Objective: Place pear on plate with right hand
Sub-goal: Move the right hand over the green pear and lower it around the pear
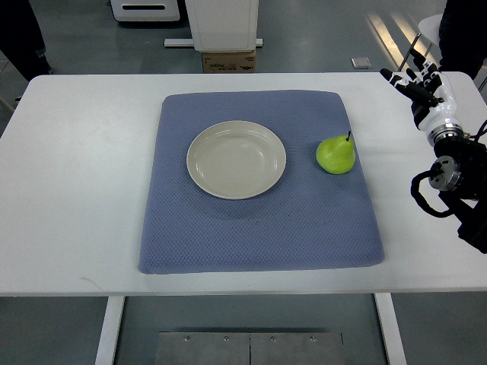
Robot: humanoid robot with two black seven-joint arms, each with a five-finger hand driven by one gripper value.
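While the right hand [415, 82] hovers off the mat's [259, 228] far-right corner w/ fingers loosely spread, holding nothing, the pear [335, 154] sits on the mat just right of the plate [237, 160]. Step: reach, prob. Next: swing left, lower, wrap pear.

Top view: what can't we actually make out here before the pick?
- Right hand: only part of the arm shows, the rest cut off by the right edge; the dark fingers can be seen, spread open.
- Left arm: not in the picture at all.
- Pear: its underside on the blue mat is hidden from this steep angle.
- Box behind the table: print too small to read.
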